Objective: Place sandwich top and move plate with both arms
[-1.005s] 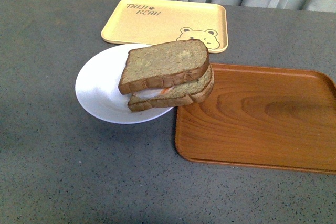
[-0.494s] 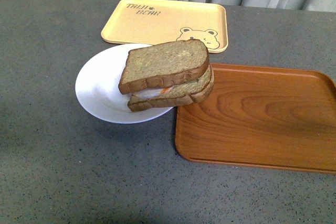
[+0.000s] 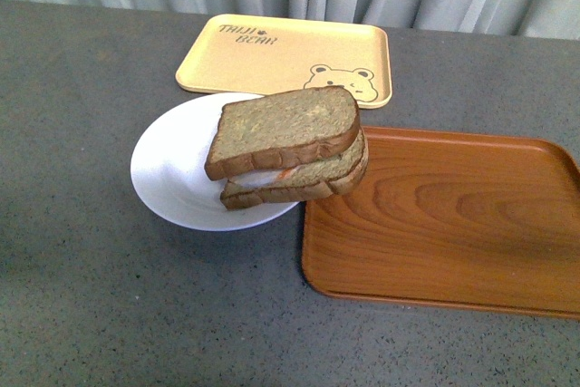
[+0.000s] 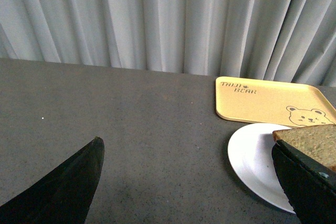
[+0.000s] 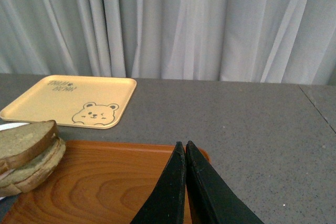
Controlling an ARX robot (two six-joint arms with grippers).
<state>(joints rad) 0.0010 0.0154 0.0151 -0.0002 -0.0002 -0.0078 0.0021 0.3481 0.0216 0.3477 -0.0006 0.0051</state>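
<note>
The sandwich top [image 3: 285,127], a plain brown bread slice, lies on a lower slice with white and orange filling showing between them. The stack sits on the right side of the white plate [image 3: 172,165] and overhangs toward the wooden tray. Neither arm shows in the front view. In the left wrist view my left gripper [image 4: 187,144] is open and empty above the table, left of the plate [image 4: 252,156], and one finger [image 4: 307,182] overlaps the sandwich top [image 4: 310,140]. My right gripper [image 5: 184,143] is shut and empty over the wooden tray's far edge, right of the sandwich top [image 5: 23,137].
A pale yellow bear tray [image 3: 272,56] lies behind the plate, near the grey curtain. A brown wooden tray [image 3: 453,215] lies right of the plate, its far-left corner next to the plate's rim. Grey tabletop [image 3: 136,296] spreads in front and to the left.
The whole scene sits slightly lower in the front view than before. Sandwich, plate and trays keep their places relative to each other.
</note>
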